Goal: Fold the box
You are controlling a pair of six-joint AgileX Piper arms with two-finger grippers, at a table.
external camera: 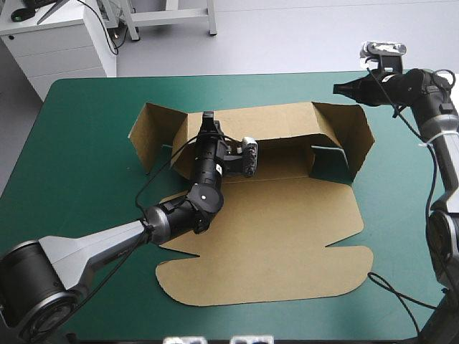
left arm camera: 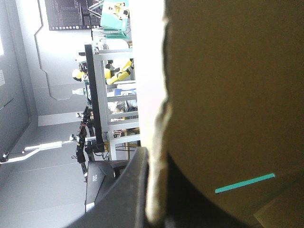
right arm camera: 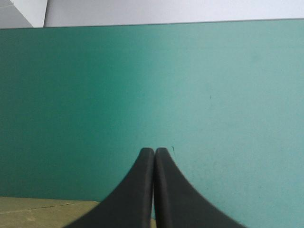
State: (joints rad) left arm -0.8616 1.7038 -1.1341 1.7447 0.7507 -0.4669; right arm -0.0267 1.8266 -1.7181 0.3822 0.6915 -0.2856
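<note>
The teal-green cover (external camera: 79, 129) carries the brown box (external camera: 287, 222). My left gripper (external camera: 208, 118) clamps its far wall, one finger hidden behind board; my right gripper (right arm camera: 154, 152), over the far-right corner, is clenched.

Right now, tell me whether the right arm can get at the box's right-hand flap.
Probably yes. The right gripper, shut, hovers over bare teal-green cover just beyond the box's right flap with nothing between; the left gripper is busy on the far wall, well aside.

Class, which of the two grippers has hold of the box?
The left gripper: it is clamped on the raised far wall of the box, while the right gripper hangs shut and empty over the teal-green cover.
</note>
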